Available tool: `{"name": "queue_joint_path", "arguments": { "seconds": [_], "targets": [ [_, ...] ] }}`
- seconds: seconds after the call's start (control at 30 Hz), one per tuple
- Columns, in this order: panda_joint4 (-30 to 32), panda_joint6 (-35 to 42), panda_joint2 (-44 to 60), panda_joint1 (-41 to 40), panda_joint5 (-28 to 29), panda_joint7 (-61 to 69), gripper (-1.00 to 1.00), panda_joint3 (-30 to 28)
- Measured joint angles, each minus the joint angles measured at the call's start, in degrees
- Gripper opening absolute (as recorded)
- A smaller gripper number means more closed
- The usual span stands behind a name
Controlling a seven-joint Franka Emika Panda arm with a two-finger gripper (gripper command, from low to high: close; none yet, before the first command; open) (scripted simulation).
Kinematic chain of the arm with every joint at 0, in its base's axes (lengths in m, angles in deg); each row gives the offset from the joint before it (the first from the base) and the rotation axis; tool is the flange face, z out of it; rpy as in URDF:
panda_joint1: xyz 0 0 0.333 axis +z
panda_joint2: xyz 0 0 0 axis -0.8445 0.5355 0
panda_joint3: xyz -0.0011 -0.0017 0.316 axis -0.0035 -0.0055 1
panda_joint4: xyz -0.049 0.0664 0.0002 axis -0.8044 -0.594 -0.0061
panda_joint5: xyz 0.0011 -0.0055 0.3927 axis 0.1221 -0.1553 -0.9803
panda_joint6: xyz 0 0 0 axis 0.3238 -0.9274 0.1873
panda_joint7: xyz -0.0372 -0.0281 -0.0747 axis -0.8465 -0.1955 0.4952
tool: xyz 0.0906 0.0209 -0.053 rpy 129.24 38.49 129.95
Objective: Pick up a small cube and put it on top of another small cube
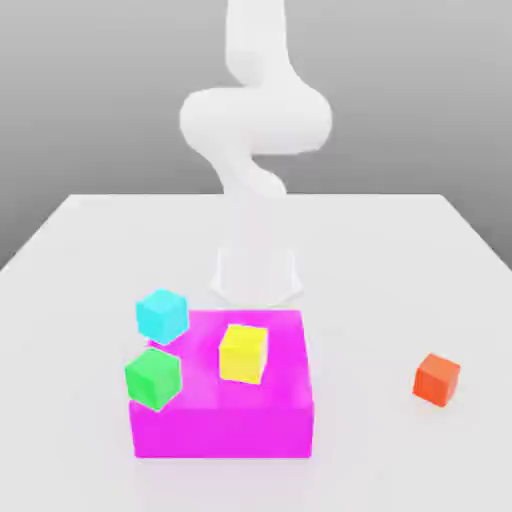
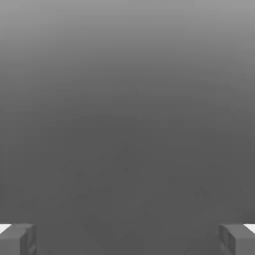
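Orange-red, the cube to lift (image 1: 437, 380) sits at four o'clock on the bench (image 1: 390, 280); the tool (image 2: 127, 240) is released and empty, and a careless drop could tip the yellow cube (image 1: 243, 354).

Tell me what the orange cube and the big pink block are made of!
The orange cube looks like smooth, dull plastic or painted wood: its faces are plain, with no grain or shiny spots.

The big pink block could be plastic too, smooth and very bright, because its color is even all over. Looks alone can't say for sure.
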Motion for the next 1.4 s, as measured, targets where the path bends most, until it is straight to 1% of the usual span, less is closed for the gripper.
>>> {"name": "queue_joint_path", "arguments": {
  "seconds": [0.43, 0.6, 0.7, 0.8, 0.9, 0.93, 1.1, 1.13, 1.17, 1.27, 1.33, 1.37, 1.4],
  "targets": [
    [13.3, -16.1, 27.3, 10.7, 1.6, 3.6, 0.0, 11.6],
    [18.3, -22.2, 37.8, 15.7, 3.7, 3.9, 0.0, 15.9],
    [21.3, -25.8, 44.2, 18.8, 5.6, 3.6, 0.0, 17.4],
    [21.2, -30.2, 50.5, 21.2, 10.5, 0.3, 0.0, 14.7],
    [20.0, -35.0, 56.8, 25.8, 16.0, -3.8, 0.0, 9.0],
    [19.5, -36.6, 58.8, 27.7, 17.3, -4.8, -1.0, 6.8],
    [19.5, -36.6, 58.8, 27.7, 17.5, -5.0, -1.0, 6.8],
    [19.3, -37.4, 59.8, 28.7, 18.0, -5.4, -1.0, 5.7],
    [19.4, -37.0, 59.3, 28.3, 17.7, -5.1, -1.0, 6.2],
    [20.6, -33.2, 54.4, 24.8, 13.3, -1.8, -1.0, 10.7],
    [21.5, -30.2, 50.3, 23.3, 9.1, 1.4, -1.0, 13.1],
    [21.9, -28.6, 48.2, 23.0, 7.1, 2.8, -1.0, 13.8],
    [22.5, -27.1, 46.1, 22.1, 6.1, 3.1, -1.0, 13.2]
  ]
}}
